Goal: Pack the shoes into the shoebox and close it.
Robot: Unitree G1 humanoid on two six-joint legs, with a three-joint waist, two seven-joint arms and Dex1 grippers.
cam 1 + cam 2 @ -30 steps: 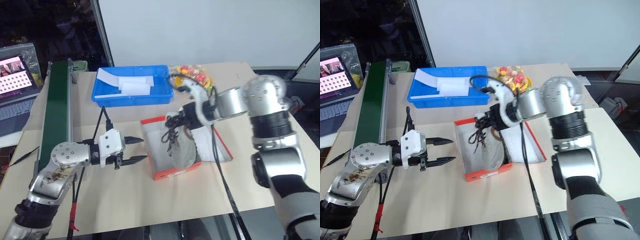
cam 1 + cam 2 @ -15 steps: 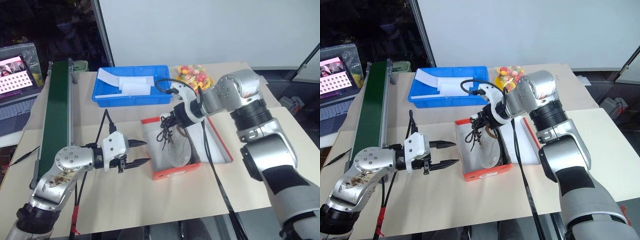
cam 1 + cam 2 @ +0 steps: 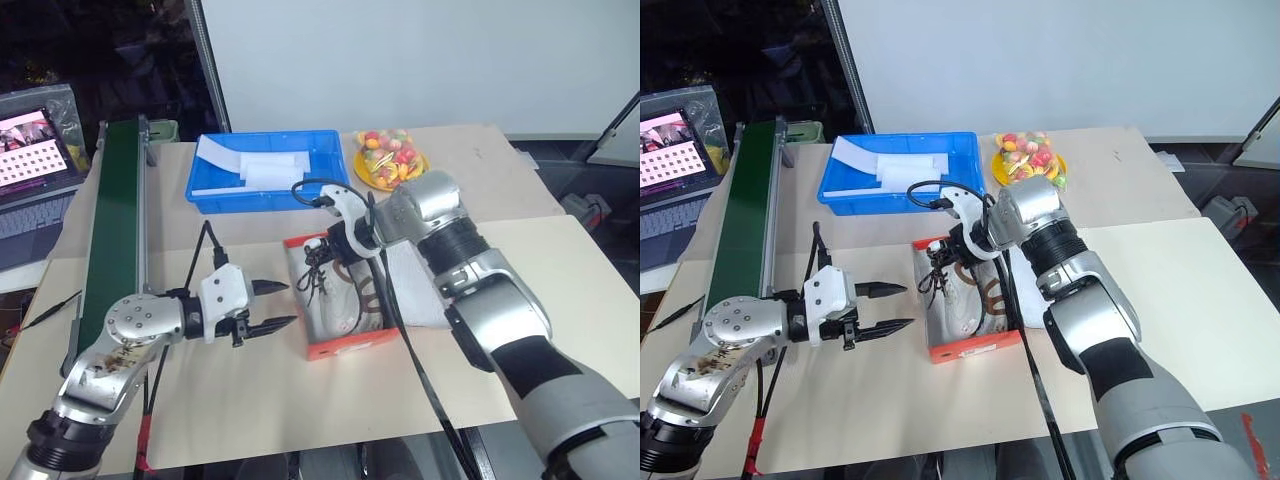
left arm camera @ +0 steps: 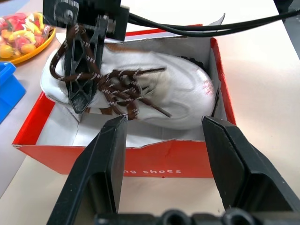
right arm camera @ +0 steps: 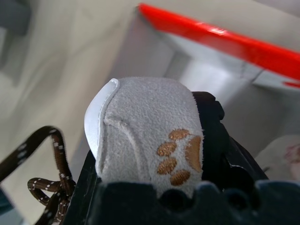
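Your right gripper has its jaws clamped on the heel tab of a cream sneaker, the suede tab with the little paw print, and the shoe lies on its side inside the open red shoebox, which sits mid-desk in front of the blue tray. Your left gripper hovers just beside the box's left wall, jaws spread wide and holding nothing. From the left wrist view the shoe fills most of the box floor, toe toward one end, and its dark brown laces trail loose over the upper. Judging by the look, the sneaker is light and soft-sided, so it will flex if squeezed at the upper; the heel tab or the stiffer heel counter is your better hold. The loose laces could snag on a jaw or drape over the cardboard rim and foul the lid, so tuck them in. The cardboard box is light too and will likely slide if pushed, so brace it with the left gripper when you seat the shoe. Whether a second sneaker lies in the box I cannot tell.
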